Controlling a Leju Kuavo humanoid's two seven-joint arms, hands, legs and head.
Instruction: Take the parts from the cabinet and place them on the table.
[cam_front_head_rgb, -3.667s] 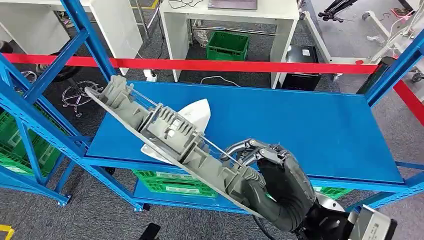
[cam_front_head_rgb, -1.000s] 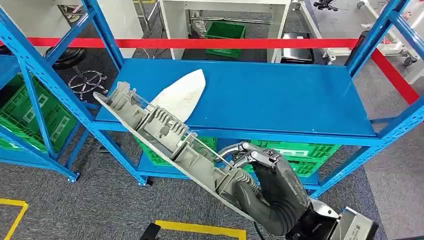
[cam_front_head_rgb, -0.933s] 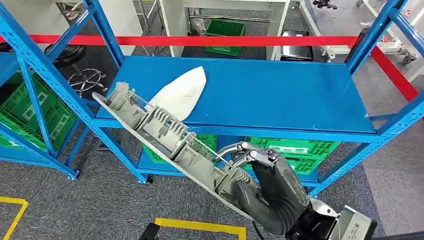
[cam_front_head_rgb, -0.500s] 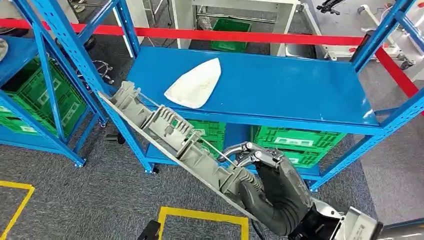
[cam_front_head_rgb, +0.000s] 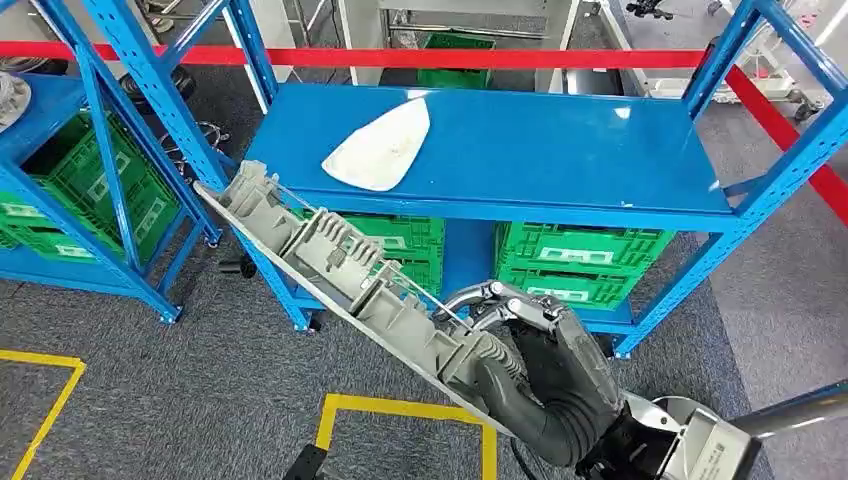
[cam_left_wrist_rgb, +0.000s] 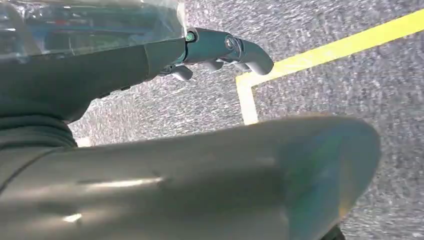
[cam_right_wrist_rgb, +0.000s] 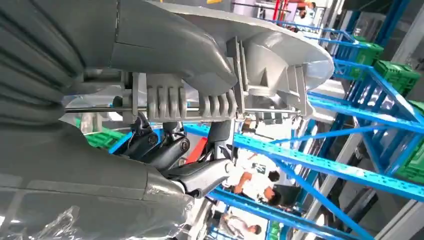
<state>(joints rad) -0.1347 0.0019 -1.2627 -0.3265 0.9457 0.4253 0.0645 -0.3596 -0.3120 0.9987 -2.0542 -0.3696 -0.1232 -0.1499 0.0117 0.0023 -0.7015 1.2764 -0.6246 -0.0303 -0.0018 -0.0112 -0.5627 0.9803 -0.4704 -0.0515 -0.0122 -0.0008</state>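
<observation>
Right robot hand (cam_front_head_rgb: 545, 375) clamped on grey ribbed part (cam_front_head_rgb: 330, 262), clear of shelf (cam_front_head_rgb: 560, 195). White part (cam_front_head_rgb: 378, 148) left at shelf's left end. Your left robot hand (cam_left_wrist_rgb: 220, 47): fingers curled, empty.

The near end of the long grey part (cam_front_head_rgb: 340, 265) was hidden inside the right hand (cam_front_head_rgb: 545, 385). A blurred silver shape (cam_left_wrist_rgb: 210, 185) blocked much of the left wrist view, but the tips of the left hand's fingers (cam_left_wrist_rgb: 235, 47) were clear to see. In the right wrist view, people (cam_right_wrist_rgb: 252, 187) in the background could be made out. The picture's edge cut off the left blue rack (cam_front_head_rgb: 60, 150).
</observation>
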